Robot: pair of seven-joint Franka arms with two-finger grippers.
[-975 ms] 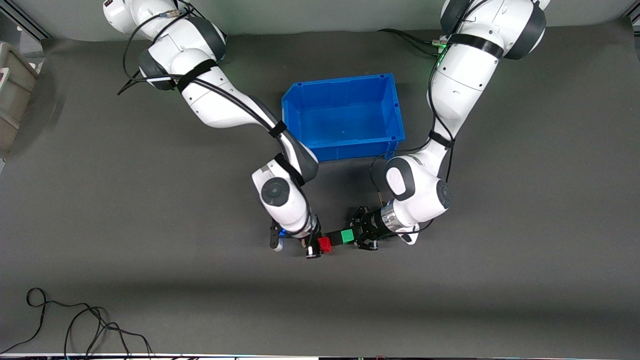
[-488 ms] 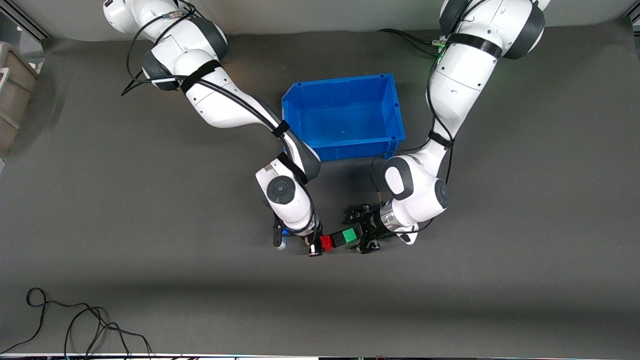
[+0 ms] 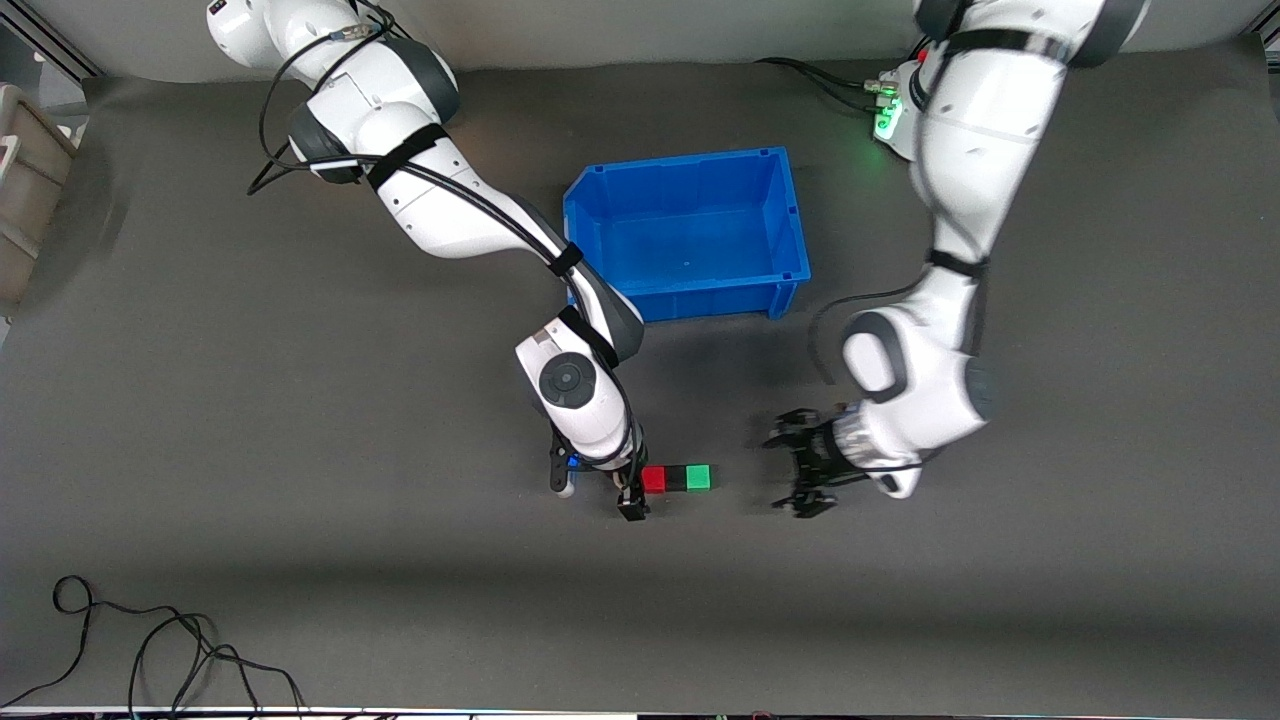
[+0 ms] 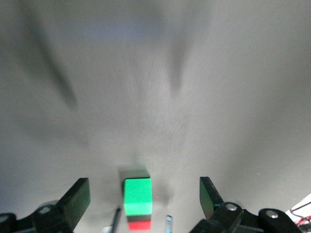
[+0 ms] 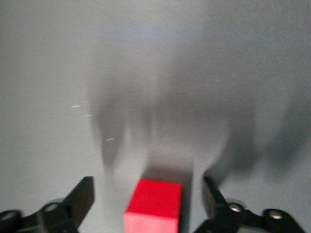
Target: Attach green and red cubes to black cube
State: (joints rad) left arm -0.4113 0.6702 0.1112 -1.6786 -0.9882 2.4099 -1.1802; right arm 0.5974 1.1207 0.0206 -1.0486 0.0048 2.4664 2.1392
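Note:
The red cube [image 3: 653,479], the black cube [image 3: 676,479] and the green cube [image 3: 699,477] lie joined in one row on the grey mat. My right gripper [image 3: 633,488] is at the red end of the row, its fingers open on either side of the red cube [image 5: 154,201] without touching it. My left gripper [image 3: 797,475] is open and empty, well apart from the green end, toward the left arm's end of the table. In the left wrist view the green cube [image 4: 137,195] shows between wide-open fingers, with a sliver of black cube [image 4: 139,218] and red cube [image 4: 140,225].
An empty blue bin [image 3: 700,296] stands farther from the front camera than the cubes, between the two arms. A black cable [image 3: 150,650] lies near the front edge at the right arm's end. A grey box [image 3: 25,200] sits at that same end.
My left gripper has let go of the green cube and drawn back toward the left arm's end. My right gripper has opened round the red cube. The cube row now rests on the mat.

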